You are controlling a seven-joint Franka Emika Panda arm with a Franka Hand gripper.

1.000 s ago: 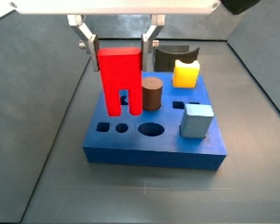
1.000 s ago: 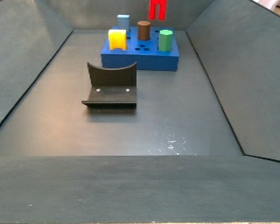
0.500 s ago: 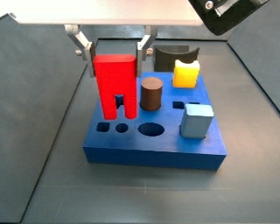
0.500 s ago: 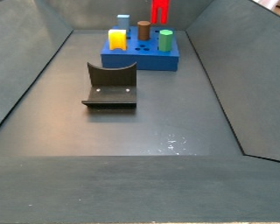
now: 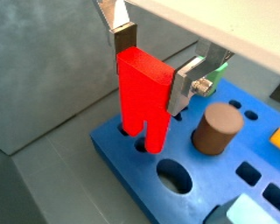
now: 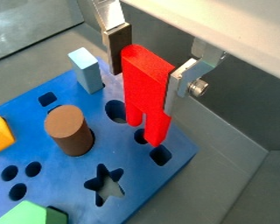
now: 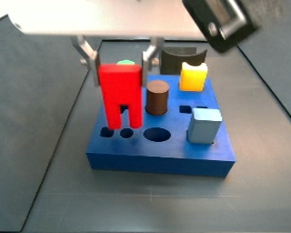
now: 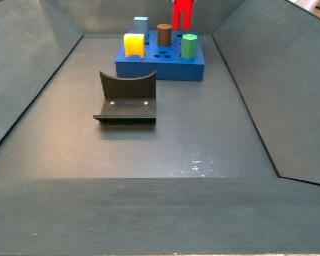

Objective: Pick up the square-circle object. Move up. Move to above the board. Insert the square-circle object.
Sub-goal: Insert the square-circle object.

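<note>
The hand (image 7: pixel 116 56) hangs over the blue board (image 7: pixel 160 150), its two silver fingers (image 5: pixel 125 37) closed on the upper part of the red block (image 7: pixel 120 91). In a side view the block hangs upright in the centre-left of the frame, its two legs still above the board's top face near the small holes along the left edge. In both wrist views the legs' tips hang above the board near those holes (image 6: pixel 156 154), not yet touching it.

The board lies on the dark grey surface (image 7: pixel 39 182). On it, just right of the red block, stands a brown cylinder (image 7: pixel 158 96). A yellow piece (image 7: pixel 195 75) sits toward the upper right of that view, with the dark fixture (image 7: pixel 180 58) behind it. A pale blue-grey cuboid (image 7: pixel 204 126) stands near the board's right edge, beside a large round hole (image 7: pixel 155 136).

In a wrist view (image 6: pixel 145 92) the block is shown between the finger plates, with a star-shaped hole (image 6: pixel 104 181) open in the lower middle of the frame and a green piece (image 6: pixel 34 214) at the bottom left corner.

In a side view from far down the surface, the board (image 8: pixel 163 68) sits small at the top centre, with the red block (image 8: pixel 182 12) at its back right, a green prism (image 8: pixel 190 46) at the right, and the fixture (image 8: pixel 127 96) well apart in mid-frame.
</note>
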